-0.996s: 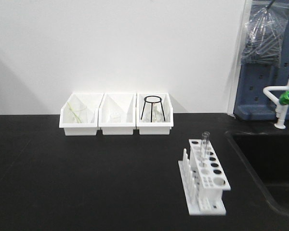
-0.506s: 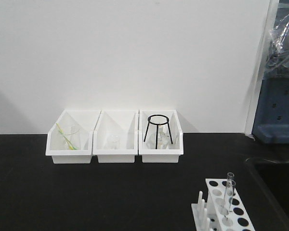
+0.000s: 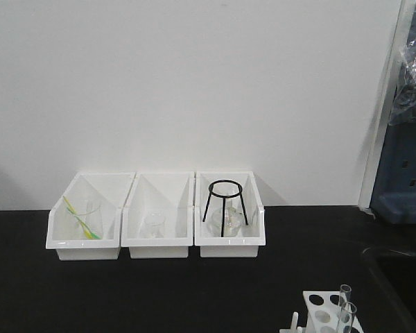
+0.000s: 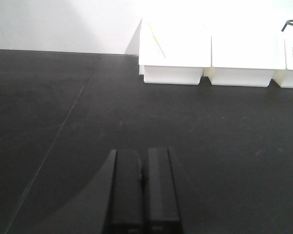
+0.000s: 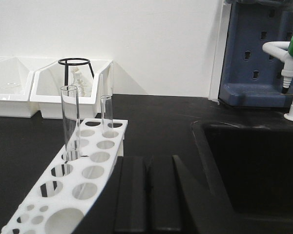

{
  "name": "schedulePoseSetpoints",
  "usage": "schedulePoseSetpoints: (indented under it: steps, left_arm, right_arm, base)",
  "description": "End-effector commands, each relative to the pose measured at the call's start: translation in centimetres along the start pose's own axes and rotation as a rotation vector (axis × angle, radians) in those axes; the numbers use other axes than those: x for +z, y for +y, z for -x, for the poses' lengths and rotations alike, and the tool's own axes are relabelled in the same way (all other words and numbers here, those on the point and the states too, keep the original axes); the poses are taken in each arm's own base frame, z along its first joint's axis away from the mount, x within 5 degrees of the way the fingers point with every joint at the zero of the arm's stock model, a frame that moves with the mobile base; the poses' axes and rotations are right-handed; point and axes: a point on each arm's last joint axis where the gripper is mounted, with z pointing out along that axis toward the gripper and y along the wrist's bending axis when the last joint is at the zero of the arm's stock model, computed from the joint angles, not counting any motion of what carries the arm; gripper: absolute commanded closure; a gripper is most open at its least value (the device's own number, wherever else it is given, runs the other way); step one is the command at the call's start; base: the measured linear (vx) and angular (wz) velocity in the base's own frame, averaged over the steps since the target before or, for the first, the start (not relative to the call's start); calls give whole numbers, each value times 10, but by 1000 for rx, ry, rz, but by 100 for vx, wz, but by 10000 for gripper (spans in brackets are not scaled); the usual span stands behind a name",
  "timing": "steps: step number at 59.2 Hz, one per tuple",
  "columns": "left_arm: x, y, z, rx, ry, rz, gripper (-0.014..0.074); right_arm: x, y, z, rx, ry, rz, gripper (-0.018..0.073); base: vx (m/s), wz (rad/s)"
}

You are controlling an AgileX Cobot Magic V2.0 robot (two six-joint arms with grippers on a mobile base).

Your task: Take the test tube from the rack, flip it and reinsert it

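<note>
The white test-tube rack (image 5: pixel 83 170) stands on the black bench, just left of my right gripper (image 5: pixel 149 163), which is shut and empty. Two clear glass test tubes stand upright in the rack: a tall near one (image 5: pixel 70 122) and a shorter one (image 5: pixel 106 117) further back. In the front view only the rack's far end (image 3: pixel 319 305) and the two tube tops (image 3: pixel 344 305) show at the bottom right. My left gripper (image 4: pixel 143 168) is shut and empty, low over bare black bench, far from the rack.
Three white open-fronted bins (image 3: pixel 156 222) stand against the back wall; the right one holds a black tripod stand (image 3: pixel 224 207). A black sink basin (image 5: pixel 254 165) lies right of the rack, with a white tap (image 5: pixel 290 73) and blue panel behind.
The front view has swung upward and closer to the wall: the bins look larger and lower, and the rack has slid down to the bottom right edge, mostly out of frame.
</note>
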Motion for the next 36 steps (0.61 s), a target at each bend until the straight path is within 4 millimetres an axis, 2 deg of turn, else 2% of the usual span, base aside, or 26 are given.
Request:
schedulePoseSetpoints:
  steps: [1,15,20,26,31,36]
  left_arm:
    - [-1,-2,7,-4,-92,-19,603]
    - [-1,-2,7,-4,-92,-19,603]
    - [-1,-2,7,-4,-92,-19,603]
    - [-1,-2,7,-4,-92,-19,603]
    - [-1,-2,7,-4,-92,-19,603]
    - [-1,-2,7,-4,-92,-19,603]
  right_arm:
    - [0,0,8,-12,-86,0,568]
    - [0,0,8,-12,-90,1,568]
    - [-2,1,18,14,-187,7,568]
    - [-9,0,44,128,-395,26,568]
    - [-24,-2,87,151,-525,30,568]
    - [-27,-3,128,79,-543,14,568]
  base:
    - [3,0]
    - [0,0]
    - [0,0]
    - [0,0]
    - [0,0]
    - [0,1]
